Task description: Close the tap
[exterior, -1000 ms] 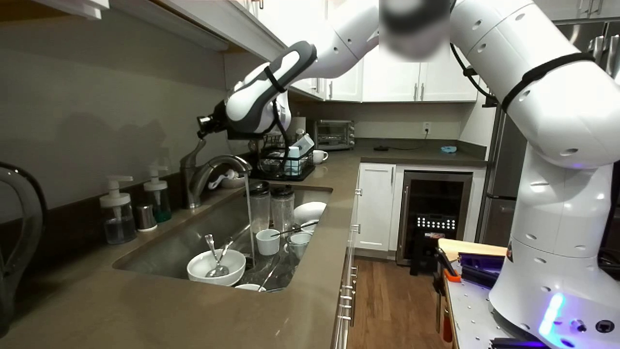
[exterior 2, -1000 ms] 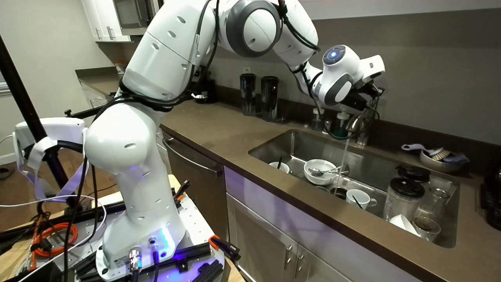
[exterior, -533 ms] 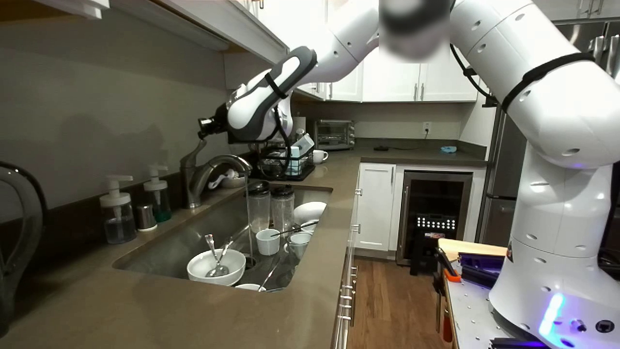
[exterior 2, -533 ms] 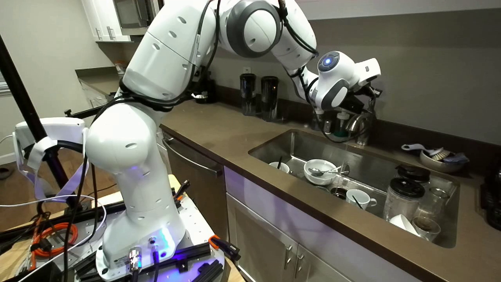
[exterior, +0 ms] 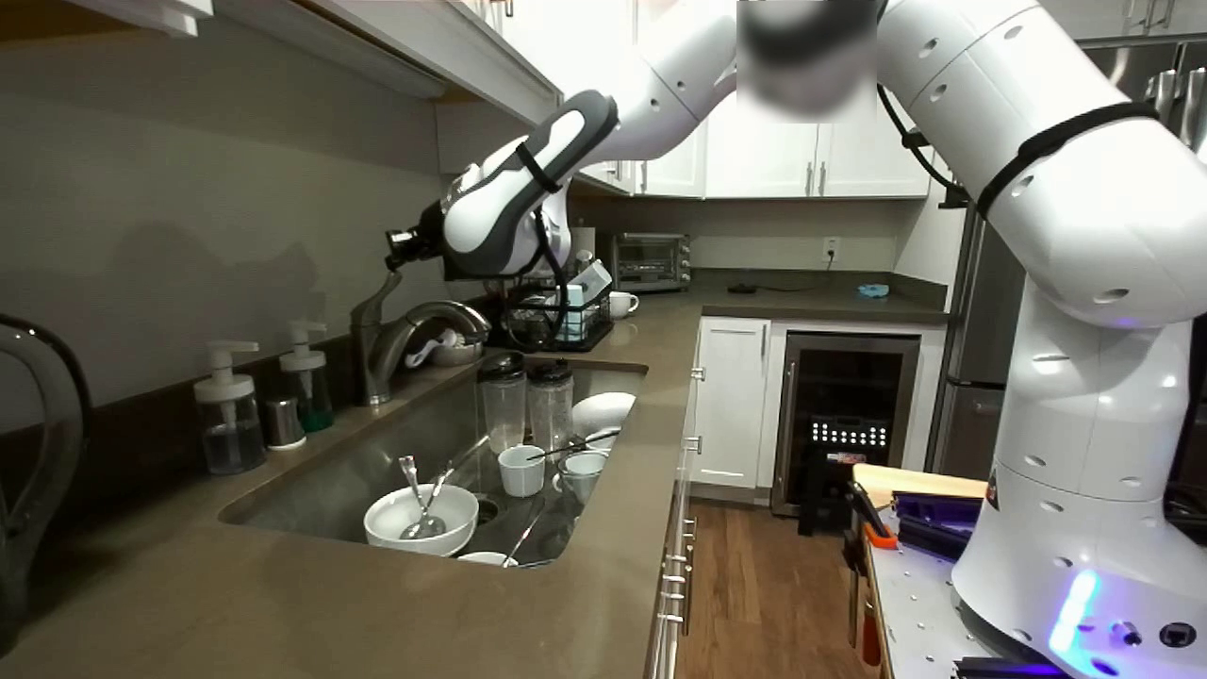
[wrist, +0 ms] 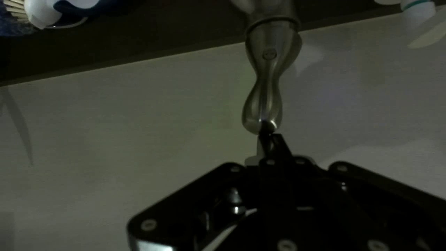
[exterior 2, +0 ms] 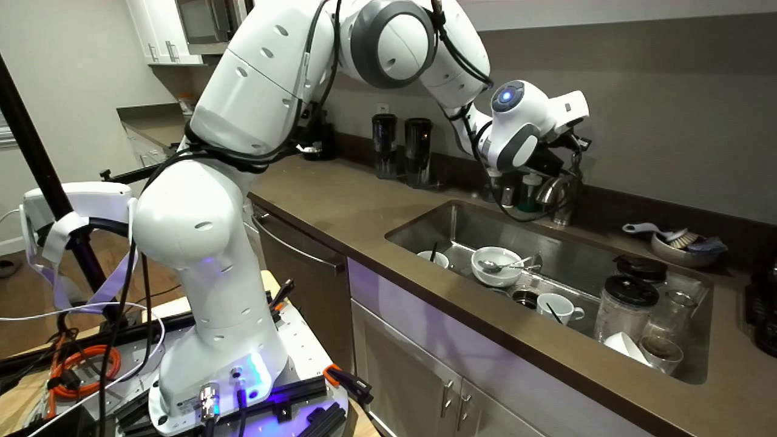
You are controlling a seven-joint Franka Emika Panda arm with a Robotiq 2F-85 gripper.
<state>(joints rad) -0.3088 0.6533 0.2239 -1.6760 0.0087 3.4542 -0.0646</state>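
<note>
Silver-grey faucet lever [wrist: 263, 99], twelve o'clock in the wrist view, may flip on if the closed, empty gripper [wrist: 271, 138] retreats clumsily.

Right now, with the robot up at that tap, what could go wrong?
The gripper looks shut at the tip of the lever; a bump there might turn the tap on. The cable looped near the spout could snag. A sideways swing might topple the nearby soap dispensers.

Kitchen, indicated by a sink [exterior 2: 485, 229] containing a bowl [exterior 2: 495, 280] and cups [exterior: 521, 471], an arched metal tap [exterior: 388, 351], toaster oven [exterior: 651, 262], dish rack [exterior: 600, 325] and white cabinets [exterior: 759, 156].
</note>
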